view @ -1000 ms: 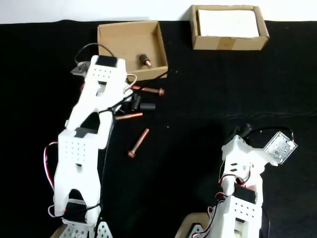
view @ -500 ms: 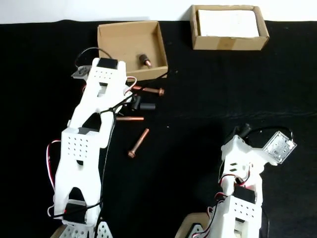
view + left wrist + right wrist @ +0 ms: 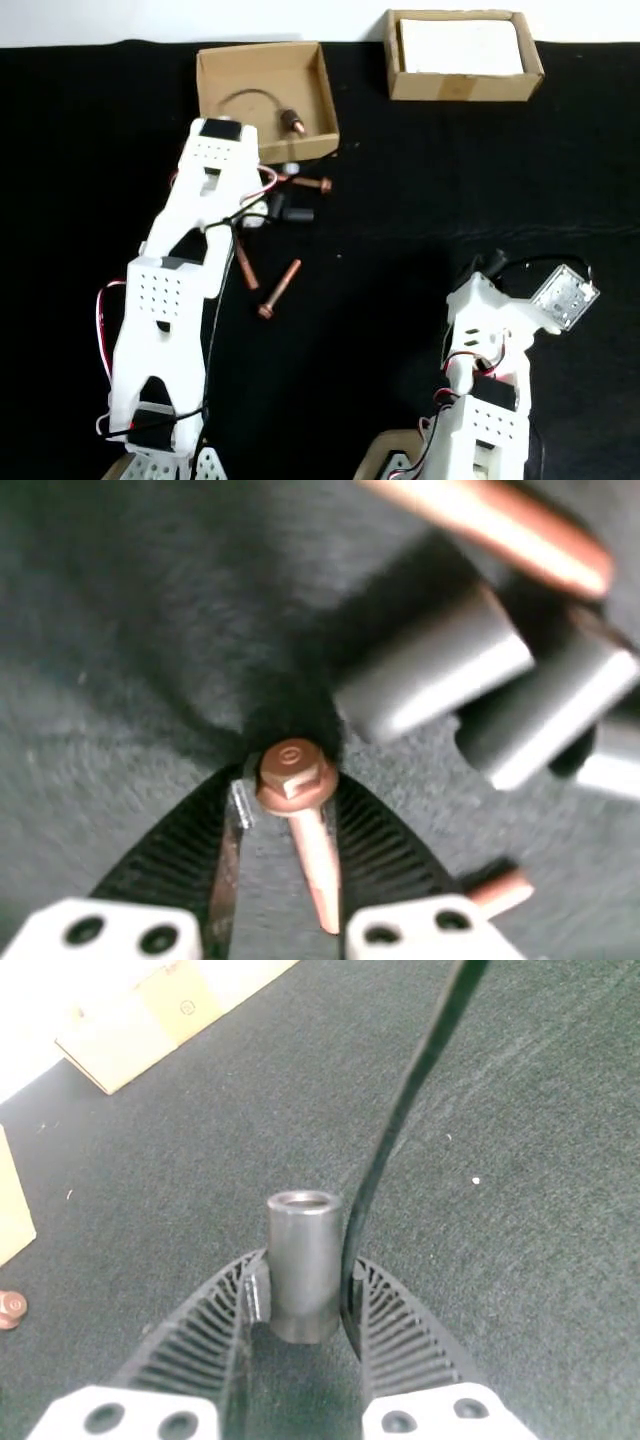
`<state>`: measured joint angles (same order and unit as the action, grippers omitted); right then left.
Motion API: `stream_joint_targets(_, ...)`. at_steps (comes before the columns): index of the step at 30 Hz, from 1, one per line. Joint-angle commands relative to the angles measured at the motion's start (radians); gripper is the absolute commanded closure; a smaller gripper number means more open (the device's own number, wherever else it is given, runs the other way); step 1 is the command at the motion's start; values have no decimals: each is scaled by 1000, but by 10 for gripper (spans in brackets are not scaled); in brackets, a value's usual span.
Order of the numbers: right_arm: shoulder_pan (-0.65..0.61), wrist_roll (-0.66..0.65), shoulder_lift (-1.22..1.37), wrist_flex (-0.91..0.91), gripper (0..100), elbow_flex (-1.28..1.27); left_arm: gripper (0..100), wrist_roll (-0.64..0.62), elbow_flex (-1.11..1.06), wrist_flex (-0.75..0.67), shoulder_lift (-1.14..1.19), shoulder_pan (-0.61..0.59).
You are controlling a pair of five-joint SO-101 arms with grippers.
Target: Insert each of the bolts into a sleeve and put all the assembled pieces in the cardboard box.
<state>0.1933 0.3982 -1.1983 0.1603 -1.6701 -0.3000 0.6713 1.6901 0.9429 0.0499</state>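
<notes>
Surface: black cloth [image 3: 400, 230] over the table, white wall strip at 12 o'clock.
Hidden: in the high view the left arm [image 3: 190, 250] covers its own fingers and the head of the gripped bolt [image 3: 246, 266].
Left gripper [image 3: 290, 785]: fingers narrow, pinching the gripped bolt just under its hex head.
Right gripper [image 3: 305, 1270]: fingers closed on an upright sleeve [image 3: 303, 1250], 3 o'clock on the table.
Cardboard box [image 3: 225, 70]: 11 o'clock; one assembled piece [image 3: 292, 121] inside.
Loose parts: upper bolt [image 3: 308, 183], lower bolt [image 3: 280, 288], dark sleeves [image 3: 290, 212] between them.
Change: the gripped bolt lay level a second ago and now slants toward 5 o'clock. The left arm's cable [image 3: 250, 95] now loops over the box.
</notes>
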Motion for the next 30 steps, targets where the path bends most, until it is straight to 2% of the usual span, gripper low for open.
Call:
stream_joint_targets(1,-2,5,-19,-12,990,-133,977,193,-2,8,8,21)
stream_joint_targets(4,-2,5,-19,-12,990,-133,971,269,-2,23,2,28)
stream_joint_targets(9,-2,5,-19,-12,990,-133,865,270,-4,41,-41,33)
stream_joint_targets(16,-2,5,-19,-12,990,-133,857,261,-24,69,-143,33)
stream_joint_targets(22,-1,5,-19,-12,990,-133,858,133,-159,64,-214,33)
stream_joint_targets(25,-1,5,-19,-12,990,-133,859,109,-171,58,-222,33)
stream_joint_targets(30,-1,5,-19,-12,990,-133,860,49,-173,-32,-223,31)
